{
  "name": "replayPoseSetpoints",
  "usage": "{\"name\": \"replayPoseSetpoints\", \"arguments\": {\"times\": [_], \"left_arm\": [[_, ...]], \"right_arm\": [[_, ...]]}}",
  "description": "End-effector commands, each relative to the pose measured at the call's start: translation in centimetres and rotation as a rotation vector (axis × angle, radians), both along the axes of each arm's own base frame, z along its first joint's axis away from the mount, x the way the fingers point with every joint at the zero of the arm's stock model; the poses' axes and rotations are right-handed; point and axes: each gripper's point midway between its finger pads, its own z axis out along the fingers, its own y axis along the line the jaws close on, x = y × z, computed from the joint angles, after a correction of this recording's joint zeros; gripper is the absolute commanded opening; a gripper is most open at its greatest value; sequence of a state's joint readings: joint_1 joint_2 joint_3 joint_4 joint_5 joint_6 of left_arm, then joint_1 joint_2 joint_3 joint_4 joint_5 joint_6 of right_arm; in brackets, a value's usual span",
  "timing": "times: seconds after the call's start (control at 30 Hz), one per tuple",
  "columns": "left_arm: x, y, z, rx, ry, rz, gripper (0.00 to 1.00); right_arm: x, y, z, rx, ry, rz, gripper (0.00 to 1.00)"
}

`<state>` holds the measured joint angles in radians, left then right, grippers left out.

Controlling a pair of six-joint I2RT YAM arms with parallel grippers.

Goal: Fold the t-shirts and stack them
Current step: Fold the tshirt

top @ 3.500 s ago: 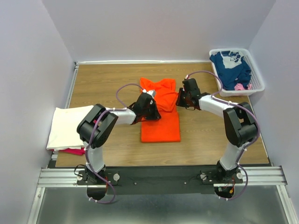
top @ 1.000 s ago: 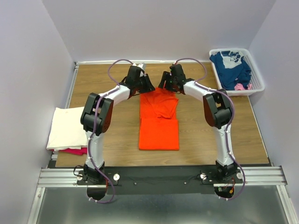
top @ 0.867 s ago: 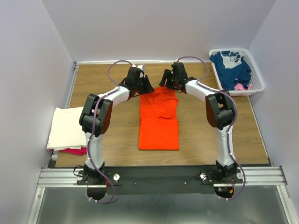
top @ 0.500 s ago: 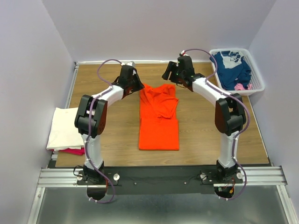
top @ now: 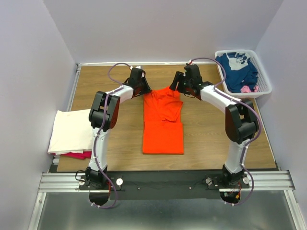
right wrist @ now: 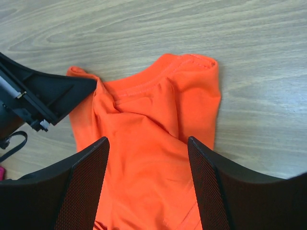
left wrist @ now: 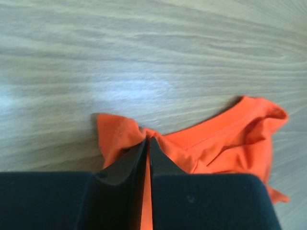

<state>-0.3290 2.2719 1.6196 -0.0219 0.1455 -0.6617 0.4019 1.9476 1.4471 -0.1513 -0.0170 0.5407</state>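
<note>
Orange t-shirt (top: 163, 122): soft, light, limp, likely best pinched at collar-side corners; left pincer (left wrist: 147, 146) clenched on one, right pincer (right wrist: 147, 143) spread wide above.

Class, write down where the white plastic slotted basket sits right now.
In the top external view, the white plastic slotted basket sits at the wooden table's far right corner, holding a navy blue t-shirt.

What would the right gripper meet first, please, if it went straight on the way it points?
Probably the orange shirt: the open right gripper points at its collar end, nothing between.
</note>
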Motion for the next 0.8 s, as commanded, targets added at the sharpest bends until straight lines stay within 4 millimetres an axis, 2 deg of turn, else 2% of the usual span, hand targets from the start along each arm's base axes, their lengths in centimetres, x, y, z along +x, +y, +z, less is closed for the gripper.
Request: {"name": "replayPoseSetpoints", "arguments": {"times": [0.0,0.07,0.17,0.27,0.3,0.37,0.43,0.53,0.6,0.63,0.67,0.7,0.73,0.77], "left_arm": [[-0.4,-0.4,-0.7,0.004,0.021,-0.028,0.18],[-0.3,-0.6,-0.2,-0.002,0.011,-0.041,0.25],[0.2,-1.0,1.5,-0.018,-0.037,-0.067,0.36],[0.8,-1.3,4.7,-0.032,-0.106,-0.087,0.44],[1.0,-1.3,6.7,-0.041,-0.143,-0.087,0.48],[1.0,-1.2,8.9,-0.05,-0.179,-0.094,0.5],[1.1,-1.2,12.4,-0.066,-0.254,-0.098,0.53],[0.0,-0.7,15.1,-0.076,-0.296,-0.101,0.56],[-0.8,-0.4,15.8,-0.084,-0.304,-0.103,0.56],[-1.5,-0.2,17.1,-0.092,-0.327,-0.104,0.57],[-2.3,0.0,16.2,-0.089,-0.307,-0.105,0.57],[-2.9,0.2,16.2,-0.087,-0.304,-0.103,0.57],[-3.6,0.4,17.2,-0.096,-0.315,-0.104,0.57],[-4.4,0.6,17.0,-0.1,-0.303,-0.103,0.57]], "right_arm": [[-0.6,-0.5,1.4,-0.009,-0.031,0.006,0.73],[-0.7,-0.3,1.5,-0.004,-0.029,0.019,0.73],[-0.8,-0.2,1.7,0.0,-0.031,0.034,0.73],[-1.0,-0.4,2.3,-0.002,-0.043,0.033,0.73],[-1.2,-0.5,2.7,-0.004,-0.052,0.029,0.73],[-1.4,-0.8,3.1,-0.005,-0.059,0.023,0.73],[-2.0,-1.3,4.0,-0.007,-0.072,0.014,0.73],[-3.1,-1.9,5.0,-0.008,-0.082,0.009,0.73],[-4.1,-2.2,4.9,-0.007,-0.068,0.007,0.73],[-4.6,-2.4,4.9,-0.003,-0.065,0.009,0.73],[-5.6,-2.8,4.6,-0.006,-0.051,0.006,0.73],[-6.2,-3.1,4.6,0.003,-0.044,-0.004,0.73],[-6.9,-3.0,4.4,0.013,-0.031,0.008,0.73],[-7.7,-3.0,4.2,0.021,-0.02,0.019,0.73]]}}
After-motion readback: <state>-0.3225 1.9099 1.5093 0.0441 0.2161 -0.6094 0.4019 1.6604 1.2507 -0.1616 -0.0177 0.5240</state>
